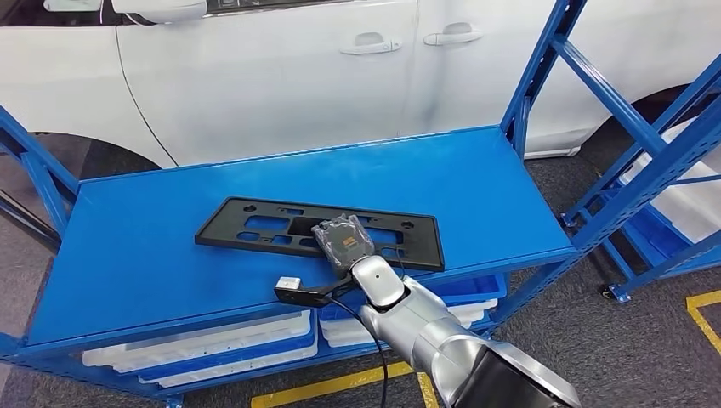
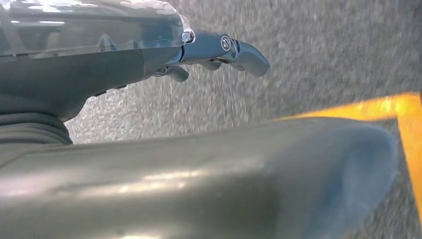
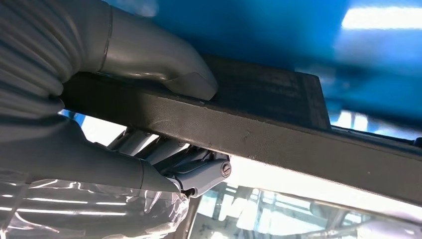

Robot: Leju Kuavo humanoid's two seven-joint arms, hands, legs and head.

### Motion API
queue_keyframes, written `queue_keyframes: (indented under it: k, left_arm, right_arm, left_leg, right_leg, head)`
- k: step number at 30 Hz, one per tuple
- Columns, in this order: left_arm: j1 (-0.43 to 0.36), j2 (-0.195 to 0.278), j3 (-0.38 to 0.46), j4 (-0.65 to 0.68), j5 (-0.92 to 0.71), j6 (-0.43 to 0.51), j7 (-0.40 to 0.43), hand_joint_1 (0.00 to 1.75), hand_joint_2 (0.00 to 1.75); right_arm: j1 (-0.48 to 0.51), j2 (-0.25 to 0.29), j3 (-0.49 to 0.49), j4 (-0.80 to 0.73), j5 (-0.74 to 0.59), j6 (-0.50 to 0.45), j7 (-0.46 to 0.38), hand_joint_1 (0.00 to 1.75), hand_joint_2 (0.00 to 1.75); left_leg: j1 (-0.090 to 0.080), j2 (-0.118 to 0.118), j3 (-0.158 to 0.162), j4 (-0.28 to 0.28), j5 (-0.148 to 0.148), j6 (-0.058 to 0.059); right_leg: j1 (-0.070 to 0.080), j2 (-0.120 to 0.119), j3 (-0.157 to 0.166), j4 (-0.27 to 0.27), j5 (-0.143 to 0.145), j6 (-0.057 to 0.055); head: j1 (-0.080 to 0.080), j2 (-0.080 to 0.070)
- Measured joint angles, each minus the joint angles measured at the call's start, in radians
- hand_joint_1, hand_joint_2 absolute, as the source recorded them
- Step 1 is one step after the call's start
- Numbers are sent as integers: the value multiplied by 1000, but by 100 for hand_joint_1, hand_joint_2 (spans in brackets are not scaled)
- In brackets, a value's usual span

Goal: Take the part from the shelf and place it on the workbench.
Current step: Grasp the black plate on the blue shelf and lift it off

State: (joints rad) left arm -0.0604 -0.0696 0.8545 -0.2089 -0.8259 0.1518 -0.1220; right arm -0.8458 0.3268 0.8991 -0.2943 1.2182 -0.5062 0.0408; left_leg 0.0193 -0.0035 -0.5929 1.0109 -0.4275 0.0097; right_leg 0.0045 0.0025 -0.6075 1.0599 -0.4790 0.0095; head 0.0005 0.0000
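Observation:
A flat black plastic part [image 1: 255,223] with several cut-outs lies on the blue shelf top [image 1: 127,255], near its front edge. My right hand [image 1: 343,242] reaches in from below and grips the part's near edge toward its right end. In the right wrist view the thumb [image 3: 164,69] presses on one face of the part [image 3: 278,129] and the darker fingers [image 3: 199,172] curl against the other face. My left hand [image 2: 149,55] hangs over grey floor, its fingers [image 2: 234,50] held out with nothing in them.
A white car [image 1: 281,76] stands close behind the shelf. Blue uprights [image 1: 544,59] rise at the shelf's right rear, and a second blue rack [image 1: 672,212] stands further right. White trays [image 1: 212,344] fill the lower level. Yellow floor lines [image 1: 340,384] run in front.

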Motion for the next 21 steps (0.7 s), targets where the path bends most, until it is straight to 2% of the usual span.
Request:
queue_keyframes:
  k: [3, 4, 5, 6, 8, 9, 10, 12, 14, 15, 16, 18, 19, 20, 21]
  left_arm:
    - [-1, 3, 0, 0, -10, 5, 10, 0, 0]
    - [-1, 4, 0, 0, -11, 4, 13, 0, 0]
    - [-1, 4, 0, 0, -12, 3, 14, 0, 0]
    - [0, 4, 0, 0, -13, 3, 16, 0, 0]
    - [0, 4, 1, 0, -13, 4, 15, 0, 0]
    - [-1, 4, 3, 0, -9, 4, 9, 0, 0]
    - [-1, 4, 7, 0, -3, 2, -2, 0, 0]
    - [-1, 4, 25, 0, 29, -26, -45, 0, 0]
    - [-1, 4, 54, 0, 76, -85, -99, 0, 0]
    - [-1, 4, 70, 0, 98, -112, -121, 0, 0]
    - [-2, 4, 87, 0, 115, -128, -133, 0, 0]
    - [0, 2, 118, 0, 135, -139, -141, 0, 0]
    - [3, 2, 130, 0, 139, -140, -141, 0, 0]
    - [7, 2, 141, 0, 140, -139, -140, 0, 0]
    - [12, 2, 149, 0, 139, -137, -140, 0, 0]
  right_arm:
    - [-3, -4, -22, -2, -5, -36, -15, 175, 175]
    - [-3, -6, -28, -3, -6, -40, -18, 175, 175]
    - [-3, -7, -32, -3, -7, -42, -21, 175, 175]
    - [-4, -8, -36, -4, -8, -45, -24, 175, 175]
    - [-7, -9, -46, -12, -24, -69, -45, 175, 175]
    - [-9, -10, -57, -21, -51, -90, -74, 175, 175]
    - [-12, -10, -73, -34, -96, -114, -122, 175, 175]
    - [-13, -11, -125, -89, -274, -121, -291, 175, 175]
    - [6, -19, -195, -218, -571, -30, -509, 175, 175]
    - [28, -27, -232, -314, -757, 53, -597, 175, 175]
    - [57, -39, -268, -434, -958, 159, -646, 175, 175]
    - [137, -78, -337, -694, -1323, 393, -663, 175, 175]
    - [183, -103, -371, -819, -1455, 501, -653, 175, 175]
    - [227, -127, -402, -925, -1533, 584, -648, 175, 175]
    - [268, -147, -431, -1016, -1581, 650, -647, 175, 175]
  left_leg:
    - [0, 1, -3, 0, 2, 6]
    - [0, 1, -4, 0, 1, 7]
    - [0, 0, -4, 0, 1, 7]
    - [0, 0, -3, 0, 1, 6]
    - [0, -2, -1, 1, -1, 2]
    - [-2, -2, -1, 2, -2, -2]
    - [-3, -2, -2, 3, -3, -7]
    - [-4, -1, -1, 0, -2, -21]
    - [0, 0, -2, 7, -12, -32]
    - [0, 1, -11, 30, -30, -35]
    - [1, 1, -30, 75, -59, -37]
    - [2, 0, -89, 209, -126, -40]
    - [2, 1, -114, 263, -144, -41]
    - [2, 1, -124, 285, -144, -42]
    - [2, 1, -114, 268, -124, -42]
  right_leg:
    - [-8, -1, -93, 192, -92, 13]
    - [-10, -1, -117, 239, -104, 15]
    - [-11, -1, -123, 248, -95, 15]
    - [-12, -1, -109, 215, -68, 14]
    - [-11, -1, -41, 70, 3, 5]
    - [-9, -1, -13, 8, 27, 0]
    - [-6, -1, 3, -30, 38, -5]
    - [-1, 1, 6, -44, 40, -14]
    - [-4, 1, 12, -55, 45, -28]
    - [-6, 0, 16, -61, 47, -34]
    - [-8, -3, 20, -66, 49, -39]
    - [-4, -11, 22, -67, 47, -44]
    - [-3, -15, 22, -66, 45, -45]
    - [-2, -18, 23, -66, 43, -44]
    - [-1, -19, 24, -64, 41, -43]
  head:
    - [0, 0]
    - [0, 0]
    - [0, 0]
    - [0, 0]
    - [0, 0]
    - [0, 0]
    - [0, 0]
    - [0, 0]
    - [0, 0]
    - [0, 0]
    - [0, 0]
    - [0, 0]
    - [0, 0]
    - [0, 0]
    - [0, 0]
